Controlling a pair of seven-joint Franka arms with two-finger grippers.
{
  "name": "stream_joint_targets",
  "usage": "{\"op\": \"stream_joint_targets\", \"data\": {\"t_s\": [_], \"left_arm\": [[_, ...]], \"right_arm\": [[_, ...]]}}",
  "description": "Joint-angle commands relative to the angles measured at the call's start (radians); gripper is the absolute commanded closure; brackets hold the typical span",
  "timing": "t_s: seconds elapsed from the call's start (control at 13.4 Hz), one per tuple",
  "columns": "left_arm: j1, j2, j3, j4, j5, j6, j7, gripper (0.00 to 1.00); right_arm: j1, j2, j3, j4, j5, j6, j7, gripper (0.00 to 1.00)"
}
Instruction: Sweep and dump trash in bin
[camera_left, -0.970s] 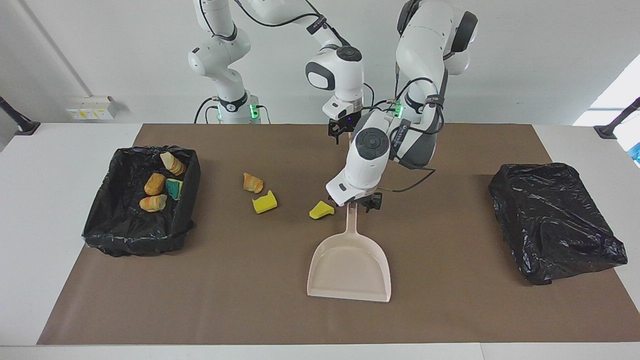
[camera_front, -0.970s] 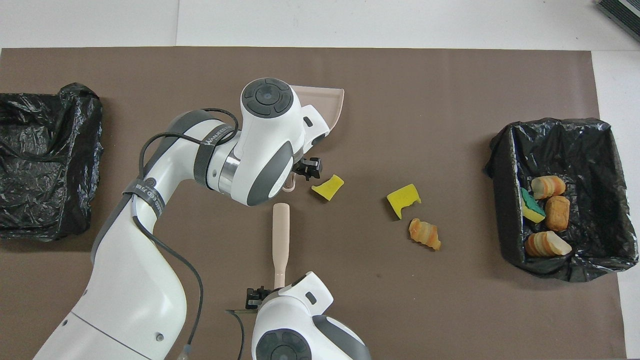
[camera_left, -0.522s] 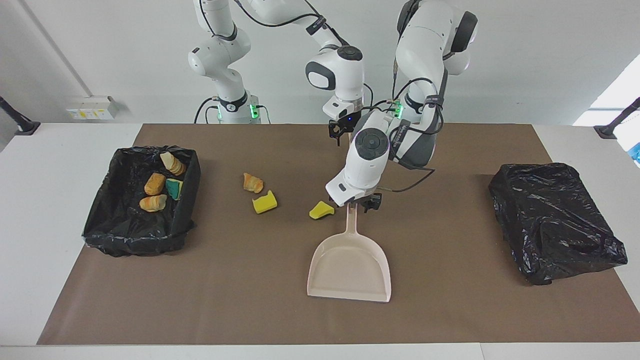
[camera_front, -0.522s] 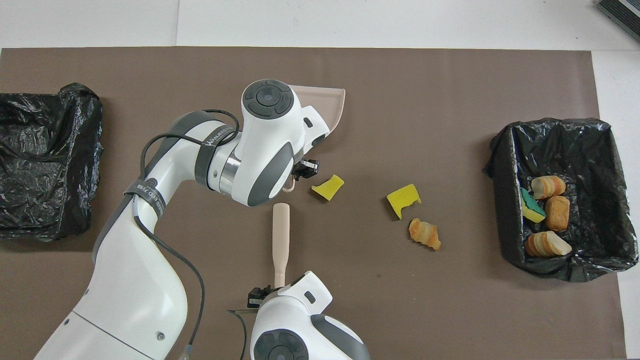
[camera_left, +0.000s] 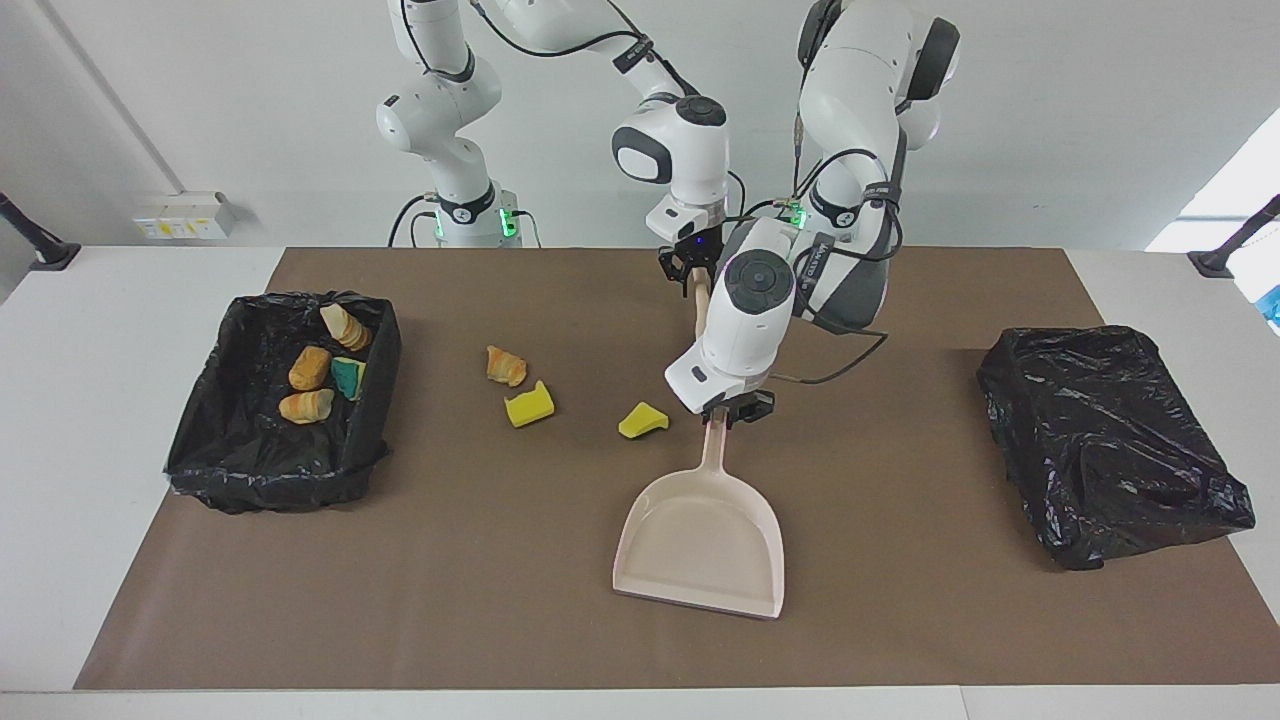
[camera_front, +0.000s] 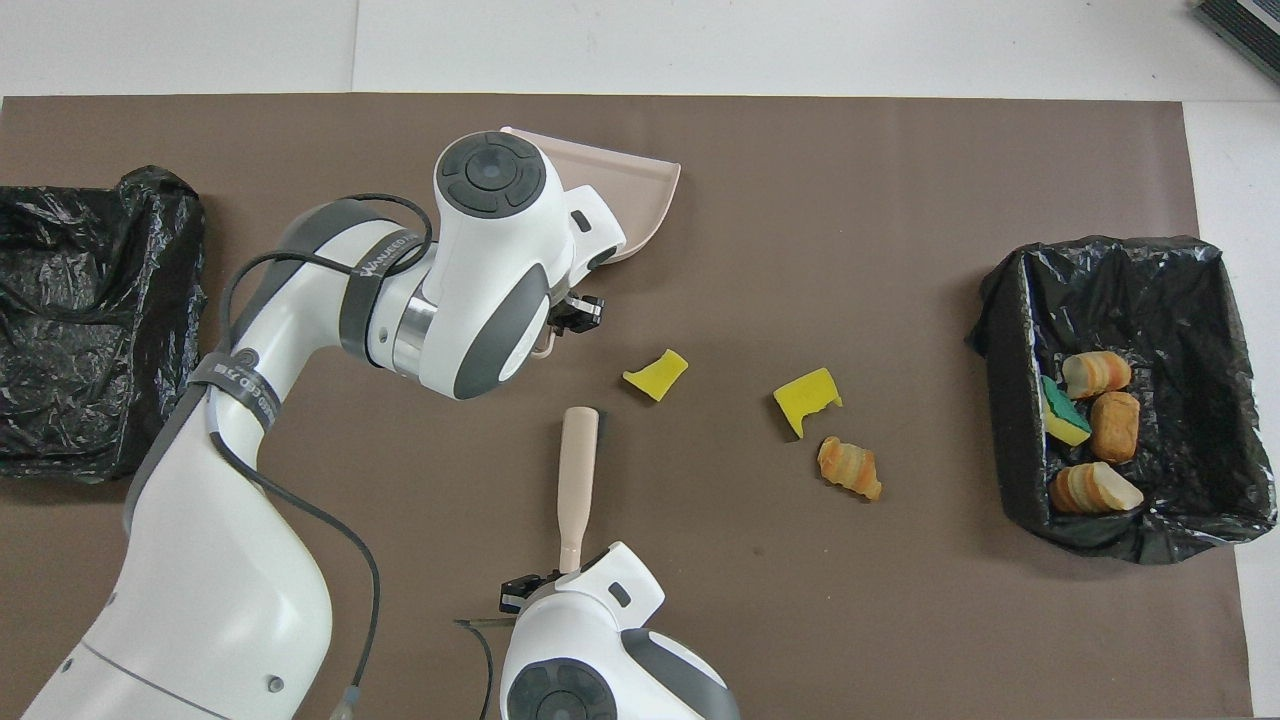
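both grippers are now clenching where a second ago they were gaping. the right gripper (camera_left: 690, 268) is grasping the brush (camera_front: 578, 470) by its thin end, and the left gripper (camera_left: 738, 410) is grasping the handle of the dustpan (camera_left: 700, 545). the brush is tilting off its earlier line and the dustpan is swinging slightly, so i judge both tools are secured and sweeping is about to start.

in the facing view, the bin (camera_left: 270, 480) at the mat's (camera_left: 450, 600) nine o'clock is already holding four pieces. three pieces of trash (camera_left: 529, 405) are lying loose on the mat between bin and dustpan, one yellow chunk just beside the handle at its nine o'clock. a black bag (camera_left: 1110, 440) is sitting well apart at three o'clock. nothing is blocking the sweep, but the pan's mouth is facing six o'clock, away from the pieces.
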Motion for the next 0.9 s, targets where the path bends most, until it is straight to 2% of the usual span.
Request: {"op": "stream_joint_targets", "data": {"t_s": [0.0,0.22,0.37,0.6,0.82], "left_arm": [[0.08,-0.061,-0.003,-0.022,0.015,-0.033,0.159,1.0],[0.147,-0.076,0.0,-0.017,0.052,-0.057,0.347,1.0],[0.204,-0.093,0.0,-0.019,0.055,-0.069,0.49,1.0],[0.298,-0.118,0.001,-0.02,0.06,-0.103,0.752,1.0],[0.371,-0.15,0.001,-0.027,0.095,-0.196,1.106,1.0]], "right_arm": [[0.002,0.005,0.0,0.014,-0.027,-0.005,0.036,1.0],[-0.018,-0.053,-0.002,0.038,-0.025,-0.127,0.024,1.0],[-0.073,-0.116,-0.004,0.038,-0.025,-0.205,-0.014,1.0],[-0.18,-0.213,-0.007,0.038,-0.012,-0.362,-0.166,1.0],[-0.283,-0.244,-0.01,0.037,-0.012,-0.482,-0.3,1.0]]}}
